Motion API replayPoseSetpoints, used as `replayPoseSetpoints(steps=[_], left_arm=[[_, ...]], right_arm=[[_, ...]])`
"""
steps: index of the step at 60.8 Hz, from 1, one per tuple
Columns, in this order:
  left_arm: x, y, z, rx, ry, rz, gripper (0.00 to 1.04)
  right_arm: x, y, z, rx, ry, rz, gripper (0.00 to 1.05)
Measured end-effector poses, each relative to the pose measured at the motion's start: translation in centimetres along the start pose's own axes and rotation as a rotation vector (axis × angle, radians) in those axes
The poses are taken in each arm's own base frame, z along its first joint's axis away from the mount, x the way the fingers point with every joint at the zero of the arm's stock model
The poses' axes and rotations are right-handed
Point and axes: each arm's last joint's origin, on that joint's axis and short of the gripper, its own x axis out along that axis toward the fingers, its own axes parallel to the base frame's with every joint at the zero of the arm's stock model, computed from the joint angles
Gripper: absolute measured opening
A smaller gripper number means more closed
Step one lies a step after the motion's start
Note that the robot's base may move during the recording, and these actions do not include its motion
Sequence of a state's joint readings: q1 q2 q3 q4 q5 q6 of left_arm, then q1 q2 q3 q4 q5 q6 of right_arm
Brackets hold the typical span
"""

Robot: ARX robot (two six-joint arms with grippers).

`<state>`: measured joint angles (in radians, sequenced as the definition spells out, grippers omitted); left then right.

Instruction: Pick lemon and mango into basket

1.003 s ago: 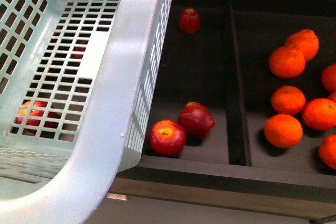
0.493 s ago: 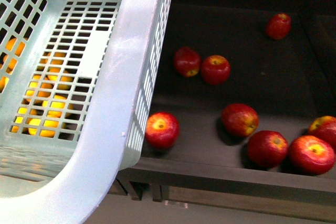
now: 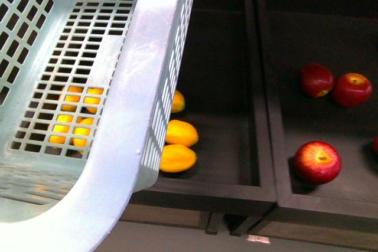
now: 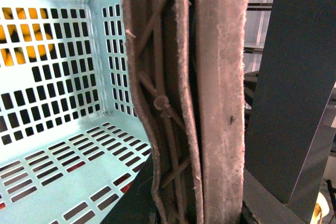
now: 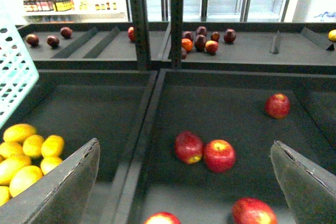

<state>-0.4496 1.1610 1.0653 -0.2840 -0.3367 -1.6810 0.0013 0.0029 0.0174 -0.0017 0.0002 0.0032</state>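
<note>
The light teal basket [image 3: 127, 116] fills the left of the front view, held up above the shelf bins. In the left wrist view my left gripper [image 4: 186, 182] is shut on the basket's brown handle [image 4: 163, 103]. Beneath and beside the basket, a dark bin holds several yellow oval fruits [image 3: 180, 133]; they look like lemons [image 5: 33, 145]. More of them show through the lattice [image 3: 74, 123]. I cannot make out a mango among them. My right gripper [image 5: 185, 142] hangs open above the neighbouring bin, its fingers [image 5: 71, 184] wide apart with nothing between them.
Red apples [image 3: 318, 162] lie in the bin to the right, and two [image 5: 210, 153] sit below my right gripper. A raised divider [image 3: 266, 104] separates the bins. A further shelf [image 5: 210, 40] behind carries dark red fruit.
The front view has swept along the shelf: tangerines and apples a second ago, then apples with yellow fruit showing through the basket, now the yellow-fruit bin with apples to its right. The basket keeps its place in the view.
</note>
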Motion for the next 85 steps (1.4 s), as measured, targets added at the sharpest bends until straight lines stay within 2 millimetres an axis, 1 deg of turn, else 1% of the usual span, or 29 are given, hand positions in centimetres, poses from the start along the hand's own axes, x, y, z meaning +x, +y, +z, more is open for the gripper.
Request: replayPoseSetpoints(steps=[63, 76, 78, 82, 84, 85], left_arm=[[0.0, 0.0, 0.0, 0.004, -0.004, 0.0, 0.19], [0.0, -0.1, 0.5, 0.014, -0.049, -0.005, 0.19], [0.1, 0.0, 0.4, 0.046, -0.048, 0.008, 0.19], [0.3, -0.3, -0.1, 0.18, -0.007, 0.083, 0.19], [0.8, -0.6, -0.6, 0.282, 0.019, 0.093, 0.19], [1.2, -0.8, -0.9, 0.369, 0.037, 0.092, 0.19]], right_arm=[[0.0, 0.0, 0.0, 0.0, 0.002, 0.005, 0.96], [0.0, 0.0, 0.0, 0.0, 0.002, 0.004, 0.96], [0.0, 0.0, 0.0, 0.0, 0.002, 0.002, 0.96], [0.0, 0.0, 0.0, 0.0, 0.001, 0.002, 0.96], [0.0, 0.0, 0.0, 0.0, 0.001, 0.002, 0.96], [0.0, 0.0, 0.0, 0.0, 0.001, 0.002, 0.96]])
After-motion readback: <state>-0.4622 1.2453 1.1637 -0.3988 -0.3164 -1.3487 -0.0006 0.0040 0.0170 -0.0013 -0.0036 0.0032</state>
